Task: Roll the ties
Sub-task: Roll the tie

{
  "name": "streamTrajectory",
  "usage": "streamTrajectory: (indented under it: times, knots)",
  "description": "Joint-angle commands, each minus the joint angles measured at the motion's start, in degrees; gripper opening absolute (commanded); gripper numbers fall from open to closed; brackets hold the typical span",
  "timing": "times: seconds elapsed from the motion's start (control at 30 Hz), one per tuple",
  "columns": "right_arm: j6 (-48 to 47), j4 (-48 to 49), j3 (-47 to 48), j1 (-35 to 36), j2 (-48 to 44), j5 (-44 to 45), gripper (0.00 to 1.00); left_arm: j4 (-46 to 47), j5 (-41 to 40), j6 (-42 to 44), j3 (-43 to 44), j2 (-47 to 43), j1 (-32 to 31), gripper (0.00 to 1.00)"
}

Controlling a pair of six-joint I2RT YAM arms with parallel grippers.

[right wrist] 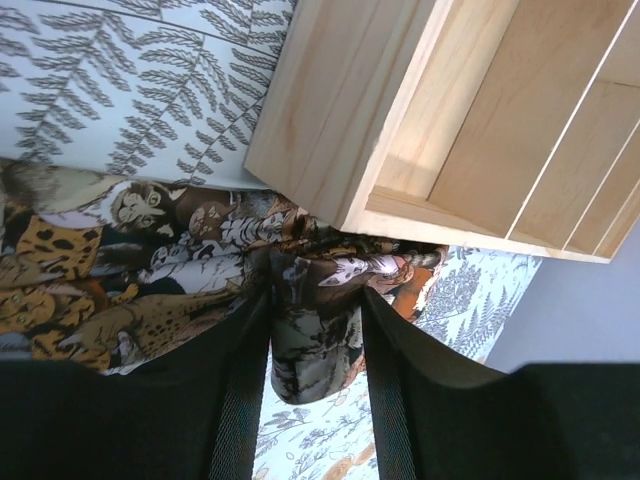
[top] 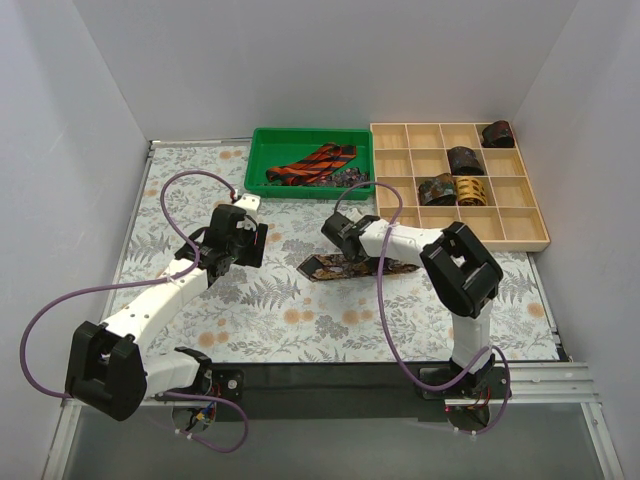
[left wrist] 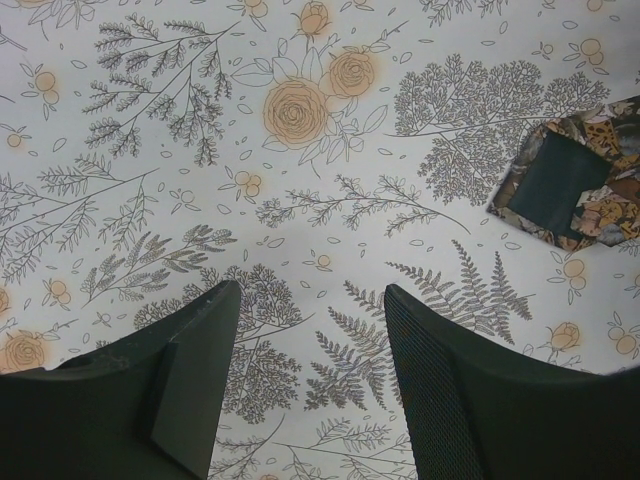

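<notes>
A dark tie with a brown-gold animal print (top: 345, 266) lies flat on the floral covering, mid-table. My right gripper (top: 342, 236) sits over its middle. In the right wrist view the right gripper (right wrist: 315, 300) is part open around a folded part of this tie (right wrist: 310, 340), which fills the gap between the fingers. My left gripper (top: 236, 240) is open and empty, left of the tie. In the left wrist view the left gripper (left wrist: 312, 300) hovers over bare covering, and the tie's wide end (left wrist: 575, 180) shows at the right edge. A red-black striped tie (top: 315, 163) lies in the green tray (top: 262, 140).
A wooden compartment box (top: 520, 225) stands at the back right and holds several rolled ties (top: 465, 160). Its corner (right wrist: 400, 150) is close above the right gripper. Purple cables (top: 180, 185) loop over both arms. White walls enclose the table.
</notes>
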Motion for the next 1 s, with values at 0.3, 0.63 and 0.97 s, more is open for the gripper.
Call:
streamTrajectory:
  times: [0.3, 0.63, 0.97]
  knots:
    - [1.2, 1.4, 3.3, 0.3, -14.2, -9.4, 0.61, 1.4, 10.0, -5.7, 4.1, 2.1, -0.9, 0.57]
    - [5.8, 21.0, -19.9, -21.3, -37.1, -34.8, 0.84, 9.2, 12.9, -17.3, 20.1, 23.0, -19.8, 0.57]
    - [15.2, 49.8, -43.4, -47.8, -48.7, -69.8, 0.89, 10.3, 16.1, -20.5, 42.5, 44.8, -27.2, 0.55]
